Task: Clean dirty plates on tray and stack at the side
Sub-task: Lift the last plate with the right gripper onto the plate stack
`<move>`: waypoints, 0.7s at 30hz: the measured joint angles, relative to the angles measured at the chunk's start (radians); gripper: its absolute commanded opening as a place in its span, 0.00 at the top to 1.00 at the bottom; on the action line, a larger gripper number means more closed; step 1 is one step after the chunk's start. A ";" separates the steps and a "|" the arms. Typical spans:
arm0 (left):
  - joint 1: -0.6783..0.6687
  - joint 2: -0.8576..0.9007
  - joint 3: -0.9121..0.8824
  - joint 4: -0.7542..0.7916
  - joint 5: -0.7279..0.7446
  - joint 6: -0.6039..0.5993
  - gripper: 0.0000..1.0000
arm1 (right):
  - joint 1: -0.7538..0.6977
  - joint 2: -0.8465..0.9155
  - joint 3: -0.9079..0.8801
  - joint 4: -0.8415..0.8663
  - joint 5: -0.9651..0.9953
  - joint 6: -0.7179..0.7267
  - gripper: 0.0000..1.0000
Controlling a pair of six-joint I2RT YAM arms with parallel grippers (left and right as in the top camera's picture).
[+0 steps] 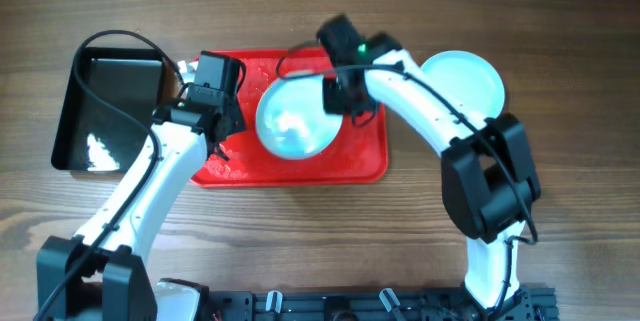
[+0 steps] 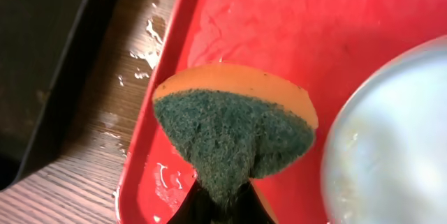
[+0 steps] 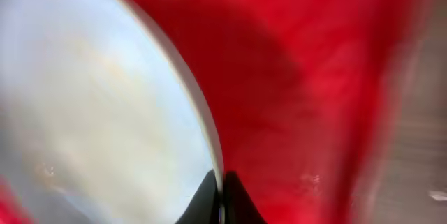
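Note:
A pale-blue plate point(image 1: 297, 118) is held up over the red tray point(image 1: 360, 161), tilted, with its right rim pinched by my right gripper point(image 1: 345, 96). The right wrist view shows the jaws point(image 3: 221, 199) shut on the plate's rim point(image 3: 105, 98) over the tray point(image 3: 300, 77). My left gripper point(image 1: 222, 126) is over the tray's left part, shut on a green-and-orange sponge point(image 2: 234, 130), which hangs just left of the plate point(image 2: 391, 140). Another pale-blue plate point(image 1: 465, 83) lies on the table right of the tray.
A smaller black tray point(image 1: 108, 111) stands on the wooden table left of the red tray; its edge shows in the left wrist view point(image 2: 42, 70). White foam specks lie on the table point(image 2: 143, 53) and the red tray's left rim point(image 2: 157, 175).

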 measured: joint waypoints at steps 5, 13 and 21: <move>0.000 0.041 -0.005 0.002 0.014 0.000 0.96 | 0.016 0.000 0.262 -0.204 0.410 -0.099 0.96; 0.039 0.041 -0.005 0.003 0.014 0.000 0.96 | 0.129 -0.003 0.282 -0.222 1.011 -0.216 0.96; 0.046 0.041 -0.005 0.005 0.060 0.000 0.96 | 0.195 -0.003 0.282 -0.172 1.157 -0.347 0.96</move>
